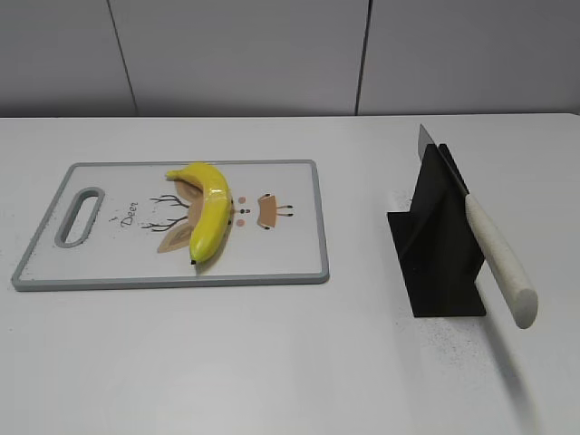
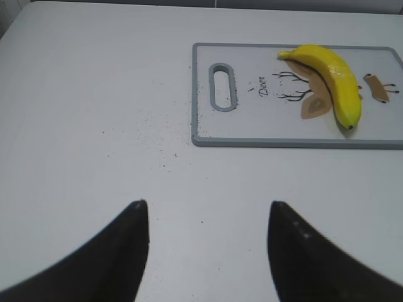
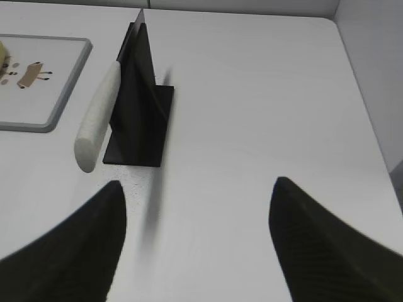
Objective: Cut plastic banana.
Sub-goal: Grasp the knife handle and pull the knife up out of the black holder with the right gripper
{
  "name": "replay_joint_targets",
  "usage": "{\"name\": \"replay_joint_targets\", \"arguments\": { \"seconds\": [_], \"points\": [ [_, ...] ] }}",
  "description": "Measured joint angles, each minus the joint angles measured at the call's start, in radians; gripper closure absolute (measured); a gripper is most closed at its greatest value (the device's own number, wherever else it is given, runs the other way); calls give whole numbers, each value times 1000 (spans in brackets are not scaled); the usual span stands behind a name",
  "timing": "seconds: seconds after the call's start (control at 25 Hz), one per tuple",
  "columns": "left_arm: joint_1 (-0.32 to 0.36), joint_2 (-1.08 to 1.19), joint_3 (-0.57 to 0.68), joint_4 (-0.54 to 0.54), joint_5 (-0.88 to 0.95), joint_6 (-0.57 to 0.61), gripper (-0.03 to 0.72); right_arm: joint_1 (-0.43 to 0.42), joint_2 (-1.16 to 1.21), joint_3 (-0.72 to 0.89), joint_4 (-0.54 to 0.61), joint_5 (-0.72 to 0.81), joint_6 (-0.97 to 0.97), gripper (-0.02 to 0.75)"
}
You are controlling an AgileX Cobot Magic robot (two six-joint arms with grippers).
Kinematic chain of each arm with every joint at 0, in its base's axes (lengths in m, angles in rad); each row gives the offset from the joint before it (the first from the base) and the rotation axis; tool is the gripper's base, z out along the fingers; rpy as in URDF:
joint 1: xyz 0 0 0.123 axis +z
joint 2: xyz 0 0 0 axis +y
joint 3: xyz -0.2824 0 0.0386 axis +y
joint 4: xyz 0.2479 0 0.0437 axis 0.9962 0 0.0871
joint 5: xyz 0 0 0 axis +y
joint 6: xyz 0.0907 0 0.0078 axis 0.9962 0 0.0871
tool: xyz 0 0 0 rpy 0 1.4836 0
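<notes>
Nothing is cut yet: the yellow plastic banana (image 1: 209, 207) lies whole on the grey-rimmed white cutting board (image 1: 290, 267), left of centre. The white-handled knife (image 1: 497, 261) is kept in its black stand (image 1: 435, 245) at right. Both the left gripper (image 2: 208, 242) and the right gripper (image 3: 198, 236) are wide open and empty.

exterior: slants down across the white table (image 1: 290, 362); frames the grey-rimmed white cutting board (image 1: 299, 272) and black knife stand (image 1: 439, 263)
left wrist: faces that board (image 2: 252, 139) from nearby
right wrist: faces the stand (image 3: 141, 119); shares the board's edge (image 3: 63, 94)

The white table (image 1: 290, 362) carries a grey-rimmed cutting board (image 1: 290, 245) and a black knife stand (image 1: 439, 245), well apart.
</notes>
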Motion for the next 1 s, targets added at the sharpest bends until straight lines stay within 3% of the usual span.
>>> {"name": "replay_joint_targets", "arguments": {
  "seconds": [0.48,1.0],
  "points": [
    [0,0,0,0,0,-1,99,0,526,-138,188,5,0,202],
    [0,0,0,0,0,-1,99,0,989,-363,285,93,-74,210]
  ]
}}
